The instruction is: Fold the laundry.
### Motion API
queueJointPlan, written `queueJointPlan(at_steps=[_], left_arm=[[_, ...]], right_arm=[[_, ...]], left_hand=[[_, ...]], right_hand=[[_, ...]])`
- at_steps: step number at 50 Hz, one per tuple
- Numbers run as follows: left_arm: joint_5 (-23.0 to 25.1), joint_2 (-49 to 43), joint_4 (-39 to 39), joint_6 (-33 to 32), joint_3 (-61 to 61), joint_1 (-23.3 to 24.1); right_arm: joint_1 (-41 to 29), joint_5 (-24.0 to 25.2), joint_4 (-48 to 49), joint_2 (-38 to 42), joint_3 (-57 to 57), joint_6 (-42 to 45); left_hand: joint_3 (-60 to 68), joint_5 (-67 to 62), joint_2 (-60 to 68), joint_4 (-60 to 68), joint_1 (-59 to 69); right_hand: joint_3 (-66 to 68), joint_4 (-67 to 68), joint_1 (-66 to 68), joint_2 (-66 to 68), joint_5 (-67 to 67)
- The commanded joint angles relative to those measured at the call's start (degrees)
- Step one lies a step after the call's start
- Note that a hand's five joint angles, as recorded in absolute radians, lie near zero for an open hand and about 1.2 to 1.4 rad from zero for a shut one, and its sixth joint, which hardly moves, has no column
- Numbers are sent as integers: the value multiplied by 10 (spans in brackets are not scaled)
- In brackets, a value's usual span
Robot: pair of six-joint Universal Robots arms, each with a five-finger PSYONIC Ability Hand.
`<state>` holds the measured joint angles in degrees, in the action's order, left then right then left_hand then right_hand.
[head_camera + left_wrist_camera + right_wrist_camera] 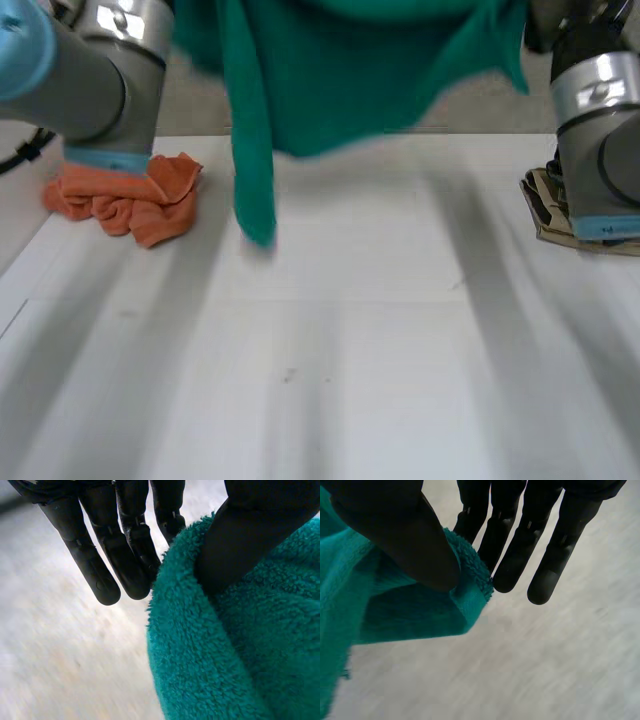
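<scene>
Held aloft over the white table (380,330): a teal, deep-pile fleece towel (350,70), sagging between both hands, with one long tail dangling close to the tabletop. Pinched at one upper edge by the left hand (120,550), thumb sunk into the pile opposite straight fingers. Pinched at a hemmed corner by the right hand (530,540), thumb over the flat stitched border, fingers straight.

For a clean spread: grip firmly at both pinches, draw apart to take out the sag, level the top edge, then lower tail-first and lay flat, well clear of the crumpled orange terry cloth (130,200) beside the left arm.

Thick, soft, limp; probably prone to bunching.
</scene>
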<state>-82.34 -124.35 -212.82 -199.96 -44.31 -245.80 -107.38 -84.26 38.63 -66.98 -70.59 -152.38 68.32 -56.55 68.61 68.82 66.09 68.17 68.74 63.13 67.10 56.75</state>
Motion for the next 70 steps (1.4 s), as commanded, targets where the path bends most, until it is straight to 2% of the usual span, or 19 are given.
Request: queueJointPlan(at_steps=[1,7,12,17,24,28,29,30,31,38,44,52,59,62,65,69,70], left_arm=[[5,70,-24,25,-102,5],[6,83,-5,24,-234,16],[4,74,37,23,-350,44],[3,58,65,19,-430,66],[1,60,85,18,-494,108],[4,90,86,17,-512,110],[5,95,86,17,-516,110],[6,103,86,17,-525,110],[6,104,86,17,-525,110],[7,134,86,16,-556,113],[8,151,87,15,-577,113],[9,174,85,16,-591,113],[9,175,84,16,-592,114],[9,174,82,16,-591,113],[9,174,79,16,-591,111],[9,172,79,16,-590,109],[9,172,79,16,-589,108]], right_arm=[[1,15,18,-9,-31,-9],[8,48,-17,13,-88,-7],[9,76,-45,46,-139,2],[45,109,-101,71,-209,67],[110,117,-202,41,-270,178],[126,121,-297,-24,-274,206],[127,126,-338,-44,-268,208],[127,128,-356,-51,-264,210],[127,131,-376,-57,-256,210],[113,132,-486,-74,-141,180],[62,145,-557,-47,-23,159],[4,173,-602,103,113,161],[-19,171,-601,256,225,162],[-24,171,-601,298,254,162],[-28,164,-600,343,282,164],[-30,164,-590,358,309,163],[-30,161,-584,345,310,162]], left_hand=[[117,-134,114,112,139],[117,-134,114,112,139],[117,-134,114,112,139],[117,-134,114,112,139],[117,-134,114,112,139],[117,-134,114,112,139],[117,-134,114,112,139],[117,-134,114,112,139],[117,-134,114,112,139],[117,-134,114,112,139],[117,-134,114,112,139],[117,-134,114,112,139],[117,-134,114,112,139],[117,-134,114,112,139],[117,-134,114,112,139],[117,-134,114,112,139],[117,-134,114,112,139]], right_hand=[[118,113,169,129,133],[118,113,169,129,133],[118,113,169,129,133],[118,113,169,129,133],[118,113,169,129,133],[-254,-259,-203,-243,-239],[-474,-480,-424,-464,-460],[-558,-564,-508,-547,-544],[-582,-587,-531,-571,-567],[-582,-587,-531,-571,-567],[-578,-583,-527,-567,-563],[-539,-545,-488,-528,-525],[-463,-469,-413,-453,-449],[-441,-447,-391,-431,-427],[-369,-375,-319,-359,-355],[117,112,168,128,131],[118,113,169,129,133]])
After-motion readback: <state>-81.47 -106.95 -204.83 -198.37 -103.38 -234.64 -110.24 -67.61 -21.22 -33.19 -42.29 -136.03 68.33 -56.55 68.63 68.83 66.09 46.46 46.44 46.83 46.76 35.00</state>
